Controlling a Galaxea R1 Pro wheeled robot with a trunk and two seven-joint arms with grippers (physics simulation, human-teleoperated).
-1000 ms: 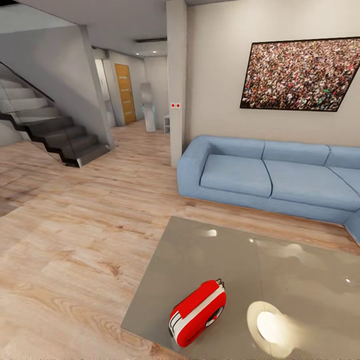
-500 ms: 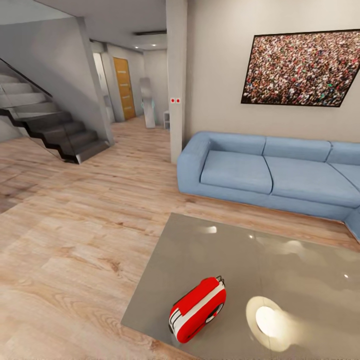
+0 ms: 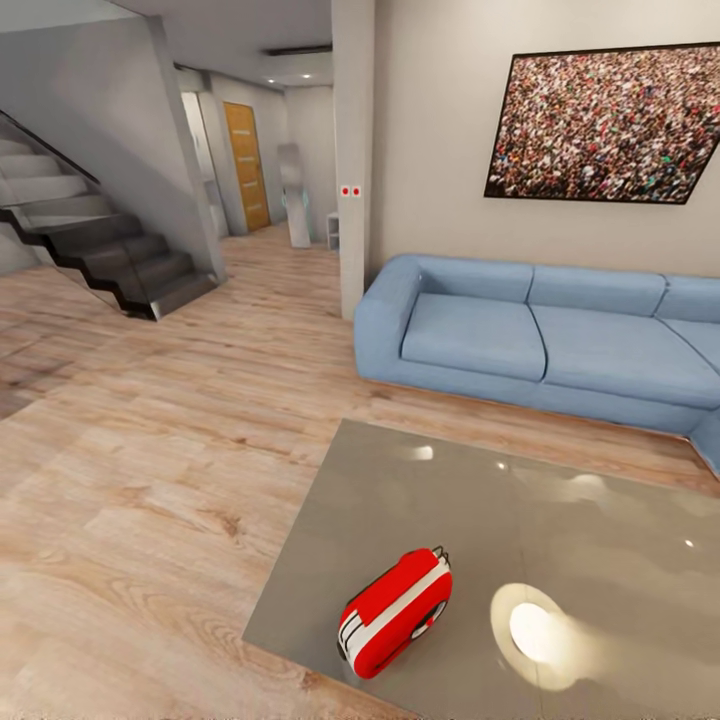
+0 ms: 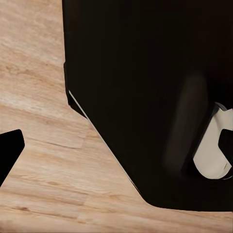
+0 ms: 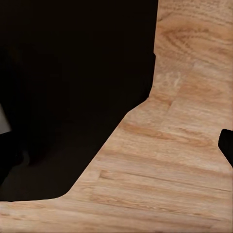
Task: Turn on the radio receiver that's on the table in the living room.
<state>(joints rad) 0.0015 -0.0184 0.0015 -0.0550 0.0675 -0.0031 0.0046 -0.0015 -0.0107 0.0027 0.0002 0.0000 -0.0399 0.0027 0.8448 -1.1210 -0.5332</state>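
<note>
Your head camera has crept forward, so the radio receiver (image 3: 395, 612) now lies at 6 o'clock on the table (image 3: 600, 520), near its front-left corner, long axis toward 1 o'clock; which arm is nearer, or either gripper's opening, you cannot tell.

Head camera high over table (image 3: 560, 520), facing sofa (image 3: 530, 345); both wrist cameras near plank floor (image 5: 179, 160).

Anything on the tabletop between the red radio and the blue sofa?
No. In the head view, the glossy grey table is bare between the small red radio receiver and the light-blue sofa, apart from light reflections.
</note>
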